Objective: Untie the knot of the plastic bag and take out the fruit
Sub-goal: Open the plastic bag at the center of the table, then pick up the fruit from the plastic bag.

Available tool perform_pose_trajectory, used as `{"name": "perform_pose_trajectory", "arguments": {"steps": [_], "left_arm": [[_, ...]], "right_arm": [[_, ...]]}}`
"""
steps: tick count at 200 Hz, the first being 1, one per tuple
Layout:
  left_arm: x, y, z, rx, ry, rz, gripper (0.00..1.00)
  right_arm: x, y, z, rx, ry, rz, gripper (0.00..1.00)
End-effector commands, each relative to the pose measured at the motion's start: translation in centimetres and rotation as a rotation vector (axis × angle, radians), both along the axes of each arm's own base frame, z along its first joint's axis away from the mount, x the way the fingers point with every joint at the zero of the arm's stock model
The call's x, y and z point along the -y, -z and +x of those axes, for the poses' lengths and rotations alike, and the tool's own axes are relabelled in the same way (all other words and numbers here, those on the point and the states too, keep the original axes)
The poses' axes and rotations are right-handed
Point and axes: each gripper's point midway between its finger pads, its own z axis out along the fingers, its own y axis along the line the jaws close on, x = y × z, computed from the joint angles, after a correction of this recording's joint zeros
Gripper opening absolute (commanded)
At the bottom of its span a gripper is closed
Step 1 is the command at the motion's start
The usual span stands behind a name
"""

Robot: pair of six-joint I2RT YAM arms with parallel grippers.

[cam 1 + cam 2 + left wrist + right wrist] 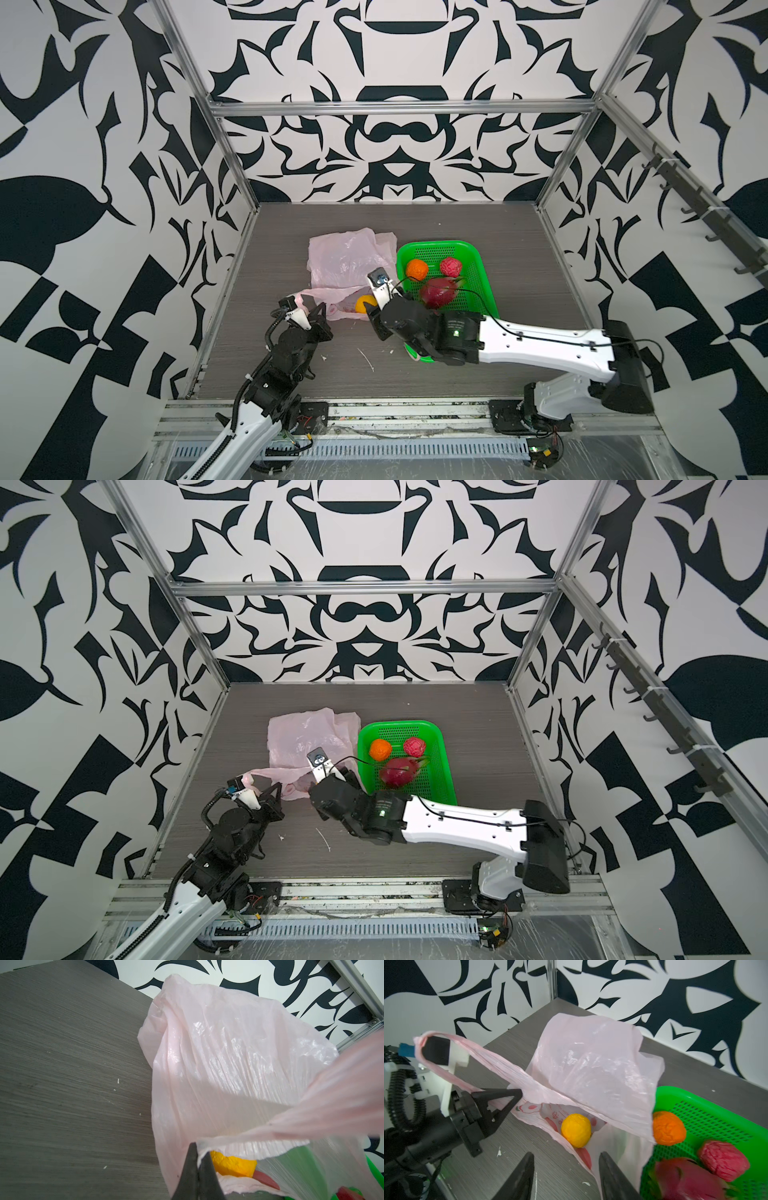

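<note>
Basically the untie looks done: no knot visible, and the plastic bag (345, 257) lies mid-table with its mouth facing the front edge. Left fingers (188, 1167) are pressed together, pinching the bag's upper rim and holding the mouth up. Right fingers (523, 1174) are spread and empty, just outside the mouth. The yellow-orange ball (576, 1130) is still inside, near the opening. The orange ball (417, 270), bumpy red ball (451, 267) and one dragon fruit (436, 293) sit in the green basket (679, 1095), which touches the bag on the side towards the table's right edge. Can't tell if a second dragon fruit remains in the bag.

Risks:
- The bag's lower lip lies between the right fingers, so closing could catch film with the ball or drag the bag.
- The round ball could roll deeper.
- A single pinch on thin film may slip and let the flap drop over the mouth.
- A handle loop drapes over the left wrist housing and could snag.

The table (519, 332) is grey woodgrain with white scraps near the front edge. The walls (395, 158) are patterned black and white, with an aluminium frame (403, 107).
</note>
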Motion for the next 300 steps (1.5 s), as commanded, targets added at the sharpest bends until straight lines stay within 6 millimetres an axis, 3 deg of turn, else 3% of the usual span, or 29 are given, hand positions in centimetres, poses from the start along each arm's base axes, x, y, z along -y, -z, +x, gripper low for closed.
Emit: {"name": "perform_pose_trajectory", "arguments": {"steps": [1, 43, 71, 122, 147, 155, 162, 201, 257, 282, 300], "left_arm": [[0.5, 0.5, -0.3, -0.012, 0.032, 0.001, 0.0], [0.7, 0.4, -0.4, -0.003, 0.047, -0.011, 0.0], [0.7, 0.4, -0.6, 0.002, 0.052, -0.014, 0.0], [1.0, 0.7, -0.8, 0.006, 0.074, -0.028, 0.0], [1.2, 0.8, -0.9, 0.008, 0.083, -0.033, 0.0], [1.2, 0.8, -0.9, 0.007, 0.086, -0.034, 0.0], [1.2, 0.9, -0.9, 0.006, 0.087, -0.036, 0.0], [1.3, 1.0, -0.9, 0.01, 0.088, -0.042, 0.0], [1.4, 1.0, -0.9, 0.008, 0.092, -0.047, 0.0], [1.3, 1.0, -0.9, 0.008, 0.089, -0.045, 0.0], [1.3, 1.0, -0.8, 0.008, 0.086, -0.045, 0.0]], "right_arm": [[-1.2, 2.9, 0.1, -0.133, 0.005, -0.01, 0.51], [-1.8, 7.0, 3.1, -0.232, 0.117, -0.006, 0.47], [-2.4, 8.7, 4.8, -0.258, 0.156, 0.004, 0.52], [-3.9, 10.7, 7.8, -0.318, 0.228, 0.067, 0.67], [-4.1, 11.9, 8.9, -0.323, 0.278, 0.047, 0.79], [-4.0, 12.1, 9.2, -0.316, 0.291, 0.036, 0.89], [-3.9, 12.4, 9.3, -0.312, 0.302, 0.027, 0.92], [-3.3, 14.1, 9.6, -0.319, 0.331, -0.022, 0.92], [-3.4, 17.5, 9.6, -0.377, 0.333, -0.07, 0.85], [-3.3, 17.8, 9.6, -0.385, 0.334, -0.073, 0.82], [-3.2, 17.5, 9.5, -0.382, 0.332, -0.062, 0.73]]}}
